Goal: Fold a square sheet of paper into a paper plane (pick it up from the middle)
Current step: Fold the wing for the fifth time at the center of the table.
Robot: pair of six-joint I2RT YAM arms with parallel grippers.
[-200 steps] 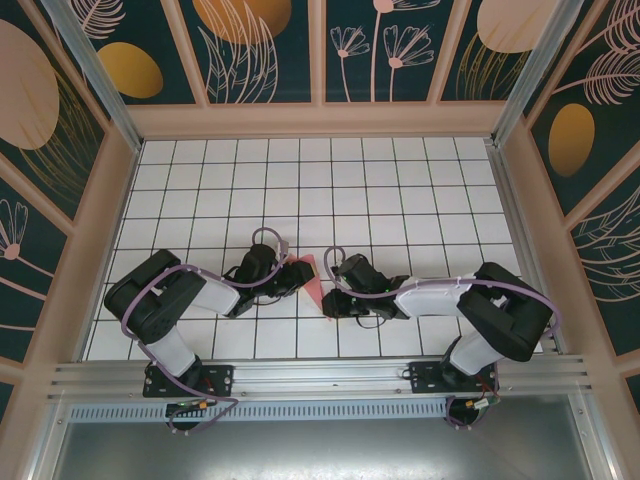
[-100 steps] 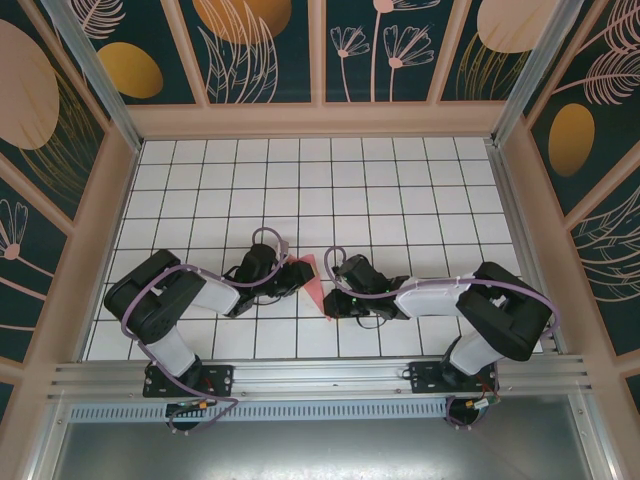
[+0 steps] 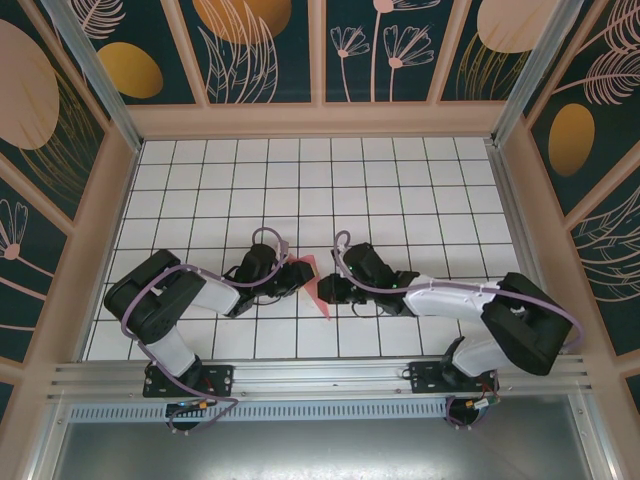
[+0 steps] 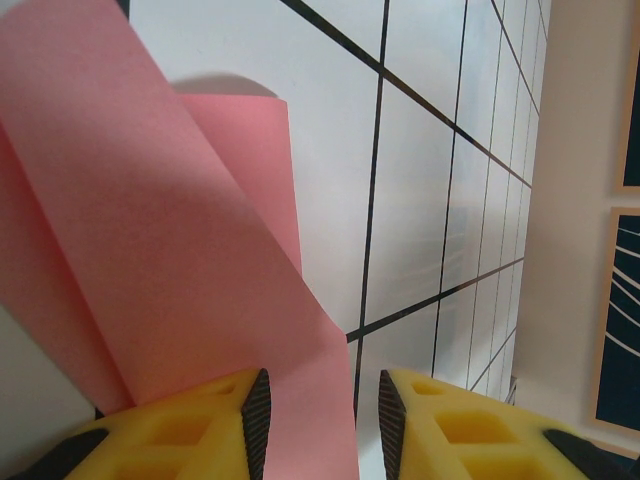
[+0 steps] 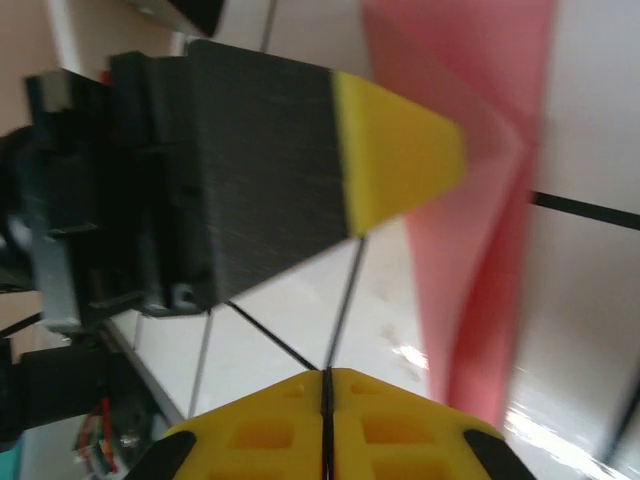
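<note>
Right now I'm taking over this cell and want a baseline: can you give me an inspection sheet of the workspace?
Surface: white table with black grid lines.
Job's things: pink paper, folded, one flap curling up, lying between the hands.
Clutter: nothing seen.
Hands: left hand open, paper edge in its gap; right hand shut, holding nothing.
Cables: purple cables looped along both arms.
Surroundings: floral wall panels; metal rail at the near edge.
</note>
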